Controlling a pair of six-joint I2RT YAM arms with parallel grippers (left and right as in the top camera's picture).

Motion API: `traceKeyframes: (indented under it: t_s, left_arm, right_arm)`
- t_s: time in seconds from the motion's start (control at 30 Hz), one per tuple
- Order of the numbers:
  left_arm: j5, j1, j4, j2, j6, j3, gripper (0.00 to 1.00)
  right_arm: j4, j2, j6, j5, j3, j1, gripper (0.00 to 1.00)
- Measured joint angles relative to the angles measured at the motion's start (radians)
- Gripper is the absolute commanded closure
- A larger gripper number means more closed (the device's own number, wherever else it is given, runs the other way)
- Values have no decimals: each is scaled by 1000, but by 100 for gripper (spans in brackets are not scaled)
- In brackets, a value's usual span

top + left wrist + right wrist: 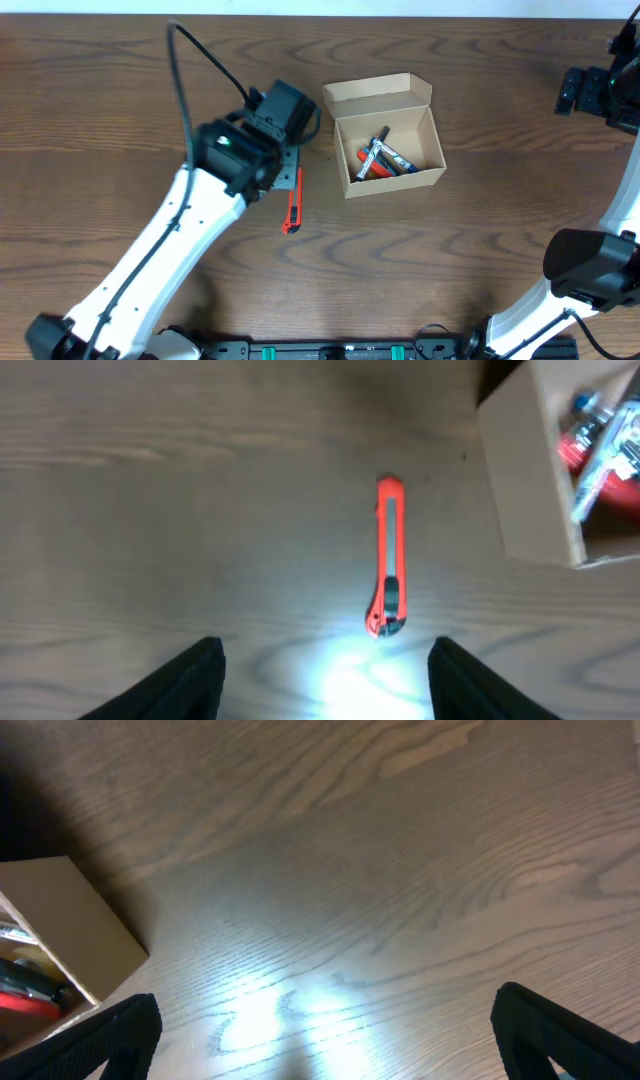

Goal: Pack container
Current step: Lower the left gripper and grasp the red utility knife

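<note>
Left tool (325,650), right tool (328,1000) gape empty; container (395,181) lies lengthwise left-right, flap open.

No text, brand, number or sign is legible. The container (395,182) shows plain cardboard sides; any print on the pens (378,155) inside and on the orange cutter (292,200) is too small to read.

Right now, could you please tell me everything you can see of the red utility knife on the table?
The utility knife is slim, with an orange-red, plastic-looking body and a dark slider near one end; no blade shows. It lies flat on the wooden table, beside the open cardboard box but apart from it. The left tool, open, is above it without touching; only the table touches it.
</note>
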Motion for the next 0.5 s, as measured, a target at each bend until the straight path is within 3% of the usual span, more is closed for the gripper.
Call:
traceKeyframes:
  t_s: [0.3, 0.5]
  left_arm:
    - [133, 22, 407, 1, 18, -357, 40]
    - [214, 44, 542, 5, 39, -550, 39]
  right_arm:
    - [0, 0, 0, 0, 0, 0, 1]
    - [0, 0, 0, 0, 0, 0, 1]
